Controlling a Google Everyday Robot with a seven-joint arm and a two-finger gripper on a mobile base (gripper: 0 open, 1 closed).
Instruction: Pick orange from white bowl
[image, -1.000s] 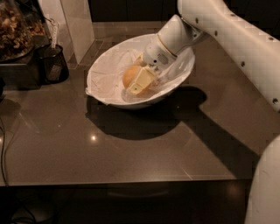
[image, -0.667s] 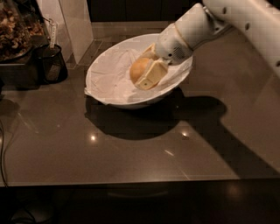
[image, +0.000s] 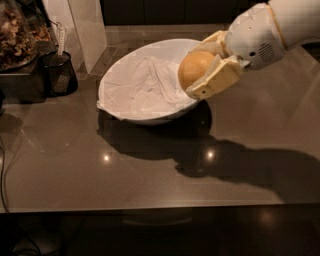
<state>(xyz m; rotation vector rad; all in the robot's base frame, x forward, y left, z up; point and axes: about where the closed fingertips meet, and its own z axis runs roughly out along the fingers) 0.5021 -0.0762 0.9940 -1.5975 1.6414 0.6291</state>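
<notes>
At 3 o'clock over white bowl (image: 150, 43) rim: gripper (image: 200, 70) clenched on orange (image: 192, 67), fruit clear of cloth lining (image: 142, 92).
Risk: skin smooth and round, held by sides only. Fast swing could slip fruit onto rim or countertop (image: 150, 170). Lower finger could clip rim.
Change from earlier frame: orange lifted out of bowl centre, moved toward 2 o'clock. Bowl unmoved.
</notes>
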